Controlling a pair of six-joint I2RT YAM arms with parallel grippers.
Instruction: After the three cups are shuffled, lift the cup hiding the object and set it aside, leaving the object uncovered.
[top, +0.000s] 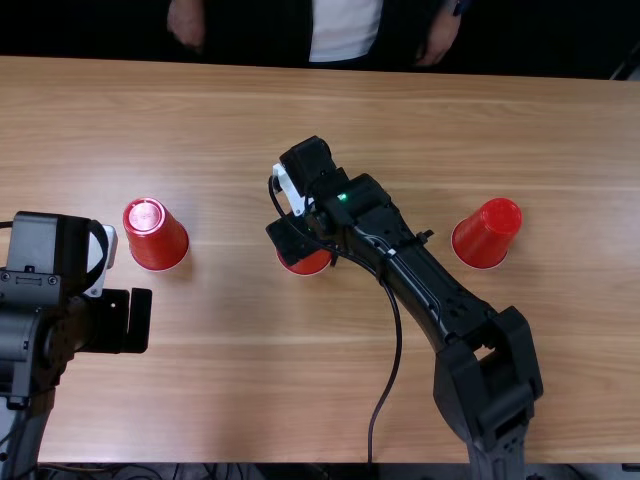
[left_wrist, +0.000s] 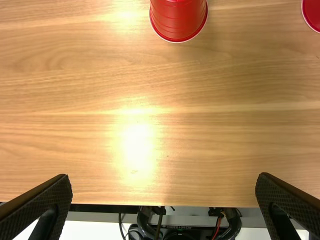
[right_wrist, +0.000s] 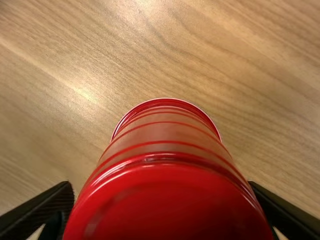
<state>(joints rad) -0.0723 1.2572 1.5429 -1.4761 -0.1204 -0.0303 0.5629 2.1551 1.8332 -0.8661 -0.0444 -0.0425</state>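
Three red cups stand upside down in a row on the wooden table (top: 320, 110). The left cup (top: 155, 236) (left_wrist: 178, 20) and the right cup (top: 487, 233) stand free. My right gripper (top: 300, 235) reaches across to the middle cup (top: 306, 262) (right_wrist: 167, 170) and is starting to close on it, with a finger (right_wrist: 37, 212) on each side of its wall. No hidden object shows beneath it. My left gripper (top: 132, 320) (left_wrist: 161, 200) hangs open near the table's front left, a short way in front of the left cup, holding nothing.
The right arm's black cable (top: 385, 350) trails over the table toward the near edge. Bare wood lies behind the cups and between the left and middle cups. The rim of another cup (left_wrist: 312, 15) shows at the edge of the left wrist view.
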